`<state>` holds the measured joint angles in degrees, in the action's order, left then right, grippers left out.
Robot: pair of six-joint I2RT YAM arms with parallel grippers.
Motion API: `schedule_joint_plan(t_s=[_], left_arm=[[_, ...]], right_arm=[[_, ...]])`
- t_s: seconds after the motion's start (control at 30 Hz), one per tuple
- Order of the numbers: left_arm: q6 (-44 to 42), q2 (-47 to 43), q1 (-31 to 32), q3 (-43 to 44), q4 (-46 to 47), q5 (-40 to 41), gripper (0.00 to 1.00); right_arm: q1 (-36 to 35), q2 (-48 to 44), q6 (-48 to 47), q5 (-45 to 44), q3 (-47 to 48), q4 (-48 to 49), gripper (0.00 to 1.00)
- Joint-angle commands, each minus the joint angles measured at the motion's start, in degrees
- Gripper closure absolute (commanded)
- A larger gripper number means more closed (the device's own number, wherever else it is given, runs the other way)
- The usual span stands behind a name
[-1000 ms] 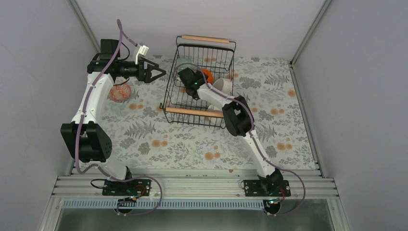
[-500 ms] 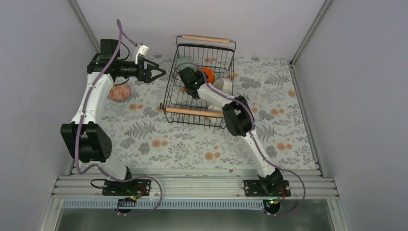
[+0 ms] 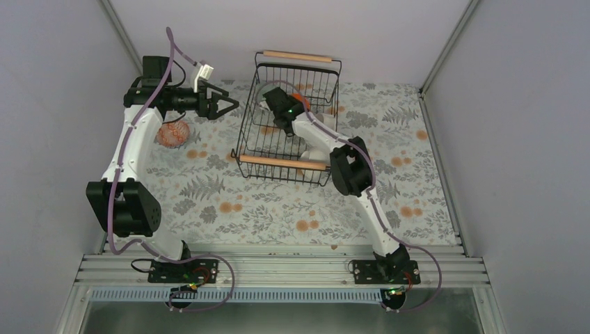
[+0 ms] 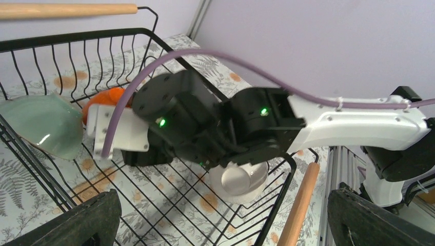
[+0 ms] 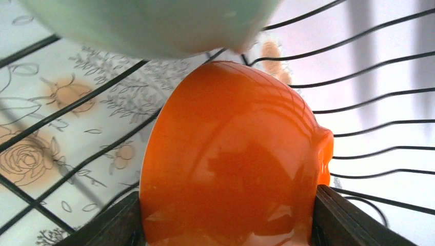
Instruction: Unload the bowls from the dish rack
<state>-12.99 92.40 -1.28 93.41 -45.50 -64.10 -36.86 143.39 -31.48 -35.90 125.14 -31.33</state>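
Note:
The black wire dish rack (image 3: pixel 245 132) stands at the back middle of the table. My right gripper (image 3: pixel 289 101) is inside it. In the right wrist view its jaws (image 5: pixel 225 220) are gripping, with a finger on each side of the glossy orange bowl (image 5: pixel 231 164), which is on its side. The mint-green bowl (image 5: pixel 154 25) leans just above it and also shows in the left wrist view (image 4: pixel 43 125). A white bowl (image 4: pixel 238 182) lies in the rack near the front handle. My left gripper (image 3: pixel 233 104) is open and empty, left of the rack. A pinkish-orange patterned bowl (image 3: pixel 173 132) sits on the table under the left arm.
The rack has wooden handles at its far side (image 3: pixel 297 56) and near side (image 3: pixel 282 161). The right arm reaches over the right side into the rack. A floral cloth (image 3: pixel 229 202) covers the table. Grey walls close in the left, back and right.
My right gripper has risen a little inside the rack with the orange bowl, and still covers part of it from above. The left arm has barely moved.

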Motion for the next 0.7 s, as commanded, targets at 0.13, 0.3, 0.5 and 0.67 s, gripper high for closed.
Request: schedule_joint_plan(t_s=[0.13,0.3,0.5,0.67], left_arm=[[-0.20,-1.42,-0.30,-0.32,0.84,-1.73,0.00],[-0.20,-1.62,-0.33,-0.42,0.82,-1.67,0.00],[-0.14,-1.73,-0.39,-0.51,0.85,-2.07,0.00],[-0.13,-2.10,-0.39,-0.46,0.75,-2.40,0.00]], right_arm=[[3.15,-11.53,4.61,6.41,5.11,-1.70,0.54],[5.48,-17.09,9.13,13.16,4.90,-4.35,0.54],[12.97,-26.73,19.56,28.27,2.85,-8.76,0.54],[23.34,-35.04,24.61,42.11,-3.79,-10.06,0.53]])
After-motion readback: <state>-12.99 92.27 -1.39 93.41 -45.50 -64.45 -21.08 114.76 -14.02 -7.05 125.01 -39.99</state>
